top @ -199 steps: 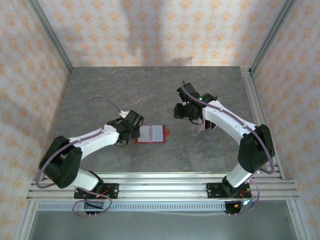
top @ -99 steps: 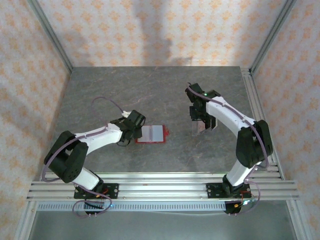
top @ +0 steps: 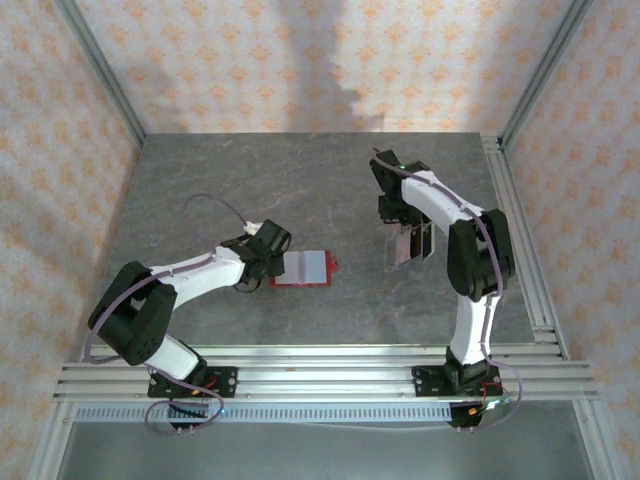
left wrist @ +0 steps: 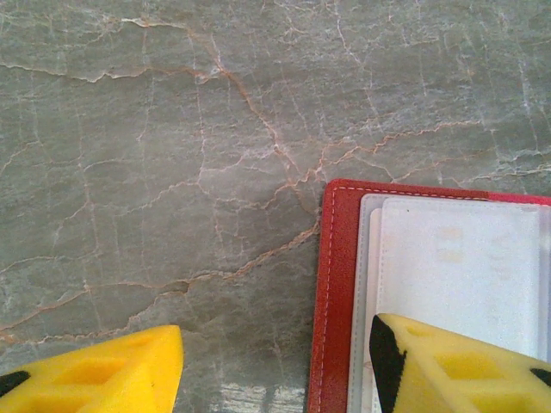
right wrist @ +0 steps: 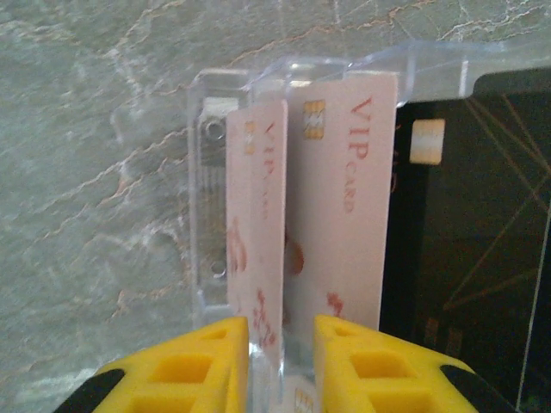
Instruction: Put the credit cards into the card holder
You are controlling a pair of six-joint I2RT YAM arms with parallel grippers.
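Here, one pale VIP card [right wrist: 258, 198] between the narrowly parted right jaws, grip unclear.

Grey marbled table [top: 200, 180], red card holder [top: 303, 268] (open), clear card stand [right wrist: 207, 103]

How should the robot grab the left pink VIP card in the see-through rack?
Pinch the left VIP card by its two flat faces at the free edge nearest the right gripper, coming straight along the card. It stands on edge in the clear rack, and the second VIP card sits close beside it, so a finger needs that narrow gap.
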